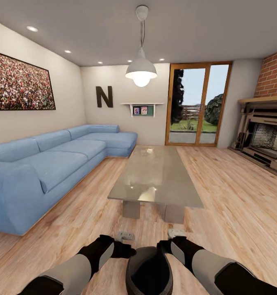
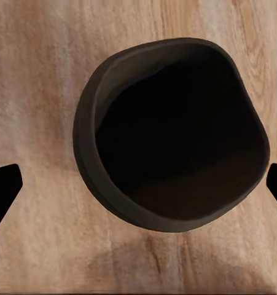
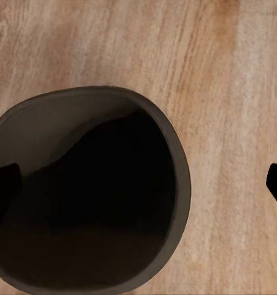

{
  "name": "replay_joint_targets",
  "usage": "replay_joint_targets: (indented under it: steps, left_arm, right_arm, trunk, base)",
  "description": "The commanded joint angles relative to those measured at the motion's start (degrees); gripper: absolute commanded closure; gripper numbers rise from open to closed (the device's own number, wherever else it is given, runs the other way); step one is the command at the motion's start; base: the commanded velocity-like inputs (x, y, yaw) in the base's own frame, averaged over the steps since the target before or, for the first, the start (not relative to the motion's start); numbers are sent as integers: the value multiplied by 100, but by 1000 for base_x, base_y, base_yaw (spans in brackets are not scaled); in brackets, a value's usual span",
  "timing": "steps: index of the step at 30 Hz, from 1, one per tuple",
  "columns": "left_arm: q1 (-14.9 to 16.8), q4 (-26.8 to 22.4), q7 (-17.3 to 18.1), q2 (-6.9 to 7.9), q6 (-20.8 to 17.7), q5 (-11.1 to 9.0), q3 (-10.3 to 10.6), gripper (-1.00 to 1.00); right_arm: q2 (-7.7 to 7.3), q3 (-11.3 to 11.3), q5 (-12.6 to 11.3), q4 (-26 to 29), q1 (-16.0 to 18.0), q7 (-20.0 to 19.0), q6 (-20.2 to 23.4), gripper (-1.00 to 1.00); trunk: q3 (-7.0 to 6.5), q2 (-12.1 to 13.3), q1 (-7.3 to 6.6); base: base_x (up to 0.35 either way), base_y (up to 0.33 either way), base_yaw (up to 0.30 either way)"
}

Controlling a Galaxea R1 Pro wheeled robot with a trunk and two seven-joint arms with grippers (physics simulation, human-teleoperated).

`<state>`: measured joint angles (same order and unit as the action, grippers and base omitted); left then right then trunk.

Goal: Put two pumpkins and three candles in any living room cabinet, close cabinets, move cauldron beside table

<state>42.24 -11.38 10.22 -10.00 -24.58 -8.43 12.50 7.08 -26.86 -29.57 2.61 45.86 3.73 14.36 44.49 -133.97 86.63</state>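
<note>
1. Cauldron (image 1: 149, 271): black, wide mouth up, at 6 o'clock in the head view, low between both forearms. Wrist views show it over the wood floor (image 1: 237, 196); whether it rests there or is lifted I cannot tell.
2. Left gripper (image 2: 138, 187): fingers (image 2: 3, 184) spread wide, straddling the cauldron, apart from its wall.
3. Right gripper (image 3: 138, 190): fingers (image 3: 3, 184) wide; one overlaps the rim, contact uncertain.
4. Table (image 1: 157, 174): glossy grey surface at 12 o'clock from the cauldron, near.
5. Blue sofa (image 1: 52, 159) at 10 o'clock; fireplace (image 1: 265, 137) at 2 o'clock.
</note>
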Motion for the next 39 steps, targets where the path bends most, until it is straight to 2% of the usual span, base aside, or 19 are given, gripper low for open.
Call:
replay_joint_targets:
  steps: [1, 4, 7, 9, 13, 16, 20, 23, 34, 39]
  left_arm:
    - [4, -9, -14, 0, -42, -100, 22, -100]
    - [4, -19, -28, 0, -76, -268, 20, -100]
    - [4, -28, -43, 0, -91, -332, 24, -100]
    - [4, -30, -45, 0, -95, -357, 20, -100]
    - [10, -31, -46, 0, -167, -579, 16, -100]
    - [37, -31, -58, 0, -390, -822, 18, -100]
    - [48, -46, -76, 0, -532, -932, 20, -100]
    - [57, -62, -79, 0, -574, -965, 21, -100]
    - [100, -291, -93, 0, -904, -1012, 23, -100]
    - [108, -440, -277, 0, -894, -1011, 18, -100]
  right_arm:
    - [-2, -47, -57, 12, 30, 31, 60, -100]
    - [-5, -47, -64, 12, 154, 31, 276, -100]
    - [-5, -42, -69, 12, 218, 30, 443, -100]
    - [0, -40, -68, 12, 237, 26, 467, -100]
    - [11, -35, -64, 4, 254, 28, 522, -100]
    - [14, -27, -69, -1, 256, 29, 860, -100]
    - [19, -28, -74, -3, 256, 29, 1077, -100]
    - [20, -29, -73, -8, 256, 31, 1129, -100]
    - [21, -34, -75, -39, 256, 31, 1159, -100]
    - [21, -38, -80, -45, 256, 31, 1126, -100]
  trunk:
    - [25, -44, 22]
    - [79, -164, 87]
    - [133, -285, 153]
    - [169, -365, 197]
    - [241, -525, 285]
    - [295, -646, 351]
    - [366, -806, 439]
    - [420, -927, 505]
    - [664, -941, 533]
    - [775, -948, 546]
  base:
    - [0, 0, 0]
    - [0, 0, 0]
    - [0, 0, 0]
    - [0, 0, 0]
    - [0, 0, 0]
    - [0, 0, 0]
    - [0, 0, 0]
    - [0, 0, 0]
    - [0, 0, 0]
    - [0, 0, 0]
